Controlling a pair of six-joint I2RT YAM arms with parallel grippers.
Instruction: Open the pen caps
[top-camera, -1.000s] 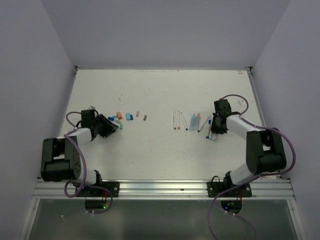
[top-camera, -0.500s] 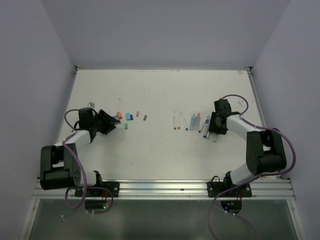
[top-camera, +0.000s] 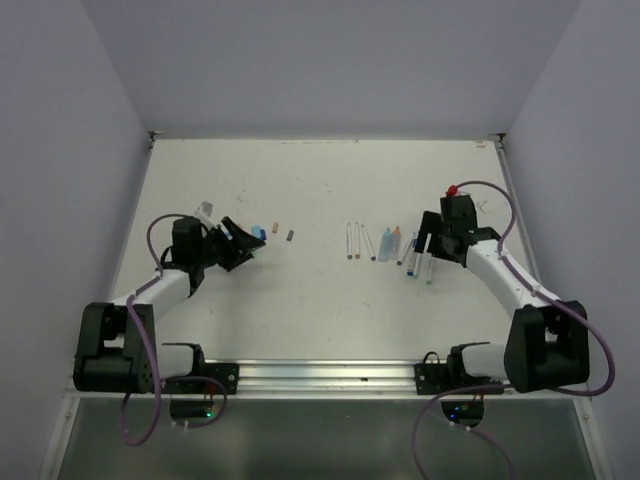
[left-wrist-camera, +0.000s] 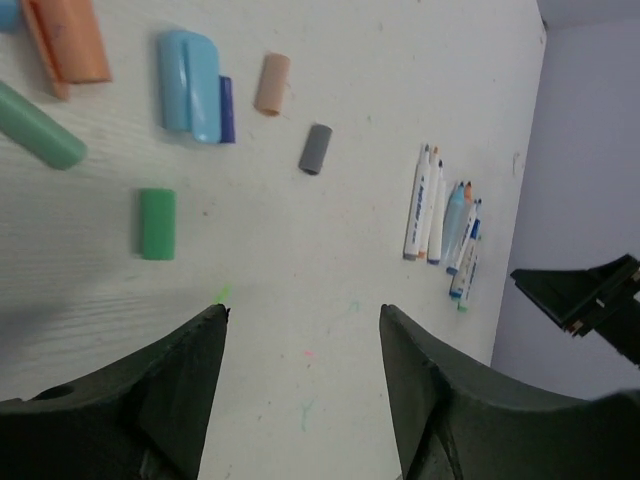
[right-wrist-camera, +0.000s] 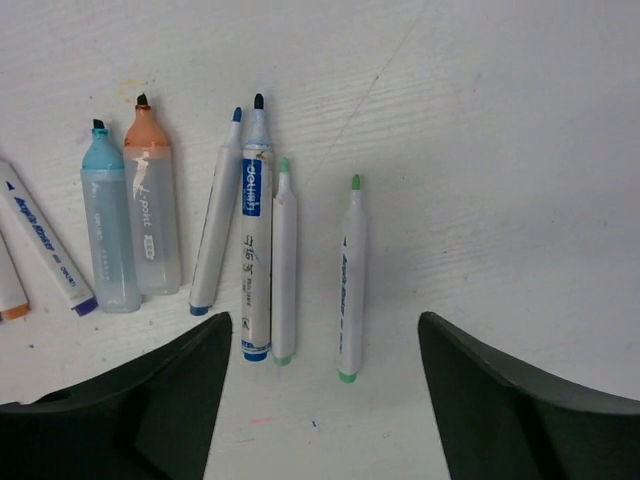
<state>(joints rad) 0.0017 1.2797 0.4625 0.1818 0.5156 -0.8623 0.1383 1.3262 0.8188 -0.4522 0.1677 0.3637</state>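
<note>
1. The left gripper (left-wrist-camera: 300, 400) hangs low over the table (top-camera: 320, 180). Its two fingers are spread wide and nothing is between them. The right gripper (right-wrist-camera: 320, 400) is in the same condition, spread and empty.
2. The pen caps lie loose in the upper left of the left wrist view: an orange cap (left-wrist-camera: 65, 40), a light blue cap (left-wrist-camera: 188, 85), a tan cap (left-wrist-camera: 271, 83), a grey cap (left-wrist-camera: 316, 148) and a small green cap (left-wrist-camera: 157, 223). None of them sits on a pen.
3. The pens (top-camera: 390, 243) lie in a row right of centre in the top view, well apart from the caps. In the left and centre of the right wrist view each one shows a bare tip, for example the light blue marker (right-wrist-camera: 108, 225), the orange marker (right-wrist-camera: 150, 210) and the lone green pen (right-wrist-camera: 350, 280).
4. I judge the opening step to be finished, or almost. The three thin pens (top-camera: 354, 240) at the left of the row are too small for me to tell.
5. If one pen has a cap on, the next move calls for one gripper on the barrel and the other on the cap, pulling straight along the pen. The barrels are thin and round and may roll.
</note>
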